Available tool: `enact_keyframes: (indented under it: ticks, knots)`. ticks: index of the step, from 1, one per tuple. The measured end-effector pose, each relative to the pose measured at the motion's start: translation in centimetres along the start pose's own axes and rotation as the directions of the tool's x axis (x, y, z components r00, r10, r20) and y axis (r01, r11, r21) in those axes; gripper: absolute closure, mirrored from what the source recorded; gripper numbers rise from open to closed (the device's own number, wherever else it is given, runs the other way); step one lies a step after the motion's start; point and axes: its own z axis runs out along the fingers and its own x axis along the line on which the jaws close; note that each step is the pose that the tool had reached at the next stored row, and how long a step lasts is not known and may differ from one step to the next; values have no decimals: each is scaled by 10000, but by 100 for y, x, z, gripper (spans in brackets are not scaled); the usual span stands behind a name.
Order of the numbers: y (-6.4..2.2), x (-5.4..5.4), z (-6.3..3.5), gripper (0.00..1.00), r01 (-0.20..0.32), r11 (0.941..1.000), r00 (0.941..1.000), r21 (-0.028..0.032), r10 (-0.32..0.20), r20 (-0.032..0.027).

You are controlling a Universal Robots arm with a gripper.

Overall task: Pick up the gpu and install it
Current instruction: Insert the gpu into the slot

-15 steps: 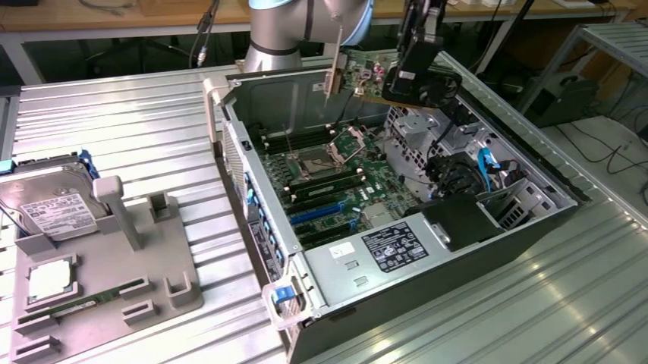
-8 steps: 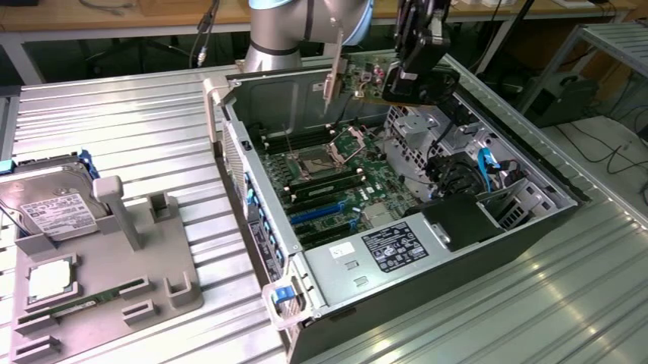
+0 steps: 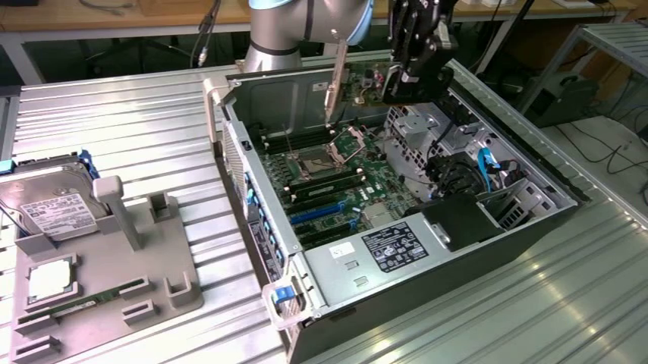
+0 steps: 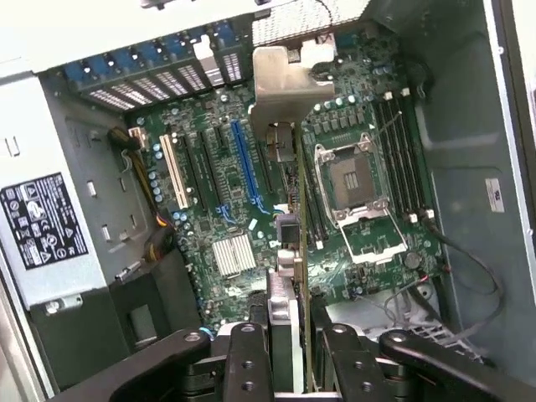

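Note:
The gpu hangs above the open computer case, a dark card whose silvery end bracket points down toward the motherboard. My gripper is shut on the card's far end, over the back of the case. In the wrist view the gpu is seen edge-on, running from between my fingers to its bracket. My gripper clamps it from both sides. The card hovers clear of the board, roughly in line with the expansion slots, just beside the blue slot.
The motherboard holds a CPU socket, memory slots and a heatsink. A power supply and cables fill the case's near end. A grey fixture at the exterior view's left carries a hard drive and a memory stick.

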Motion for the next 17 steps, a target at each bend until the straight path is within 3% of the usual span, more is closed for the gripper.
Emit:
enact_keyframes:
  ticks: [3, 6, 12, 17]
  knots:
    - [2, 1, 47, 71, 897, 9960, 9960, -13, -897, 34]
    - [3, 1, 94, 71, 1393, 9903, 9902, -18, -1392, 52]
    - [7, 3, 204, 71, 1421, 9899, 9898, -29, -1420, 52]
    - [1, -13, 262, 71, 1443, 9894, 9895, -182, -1443, 33]
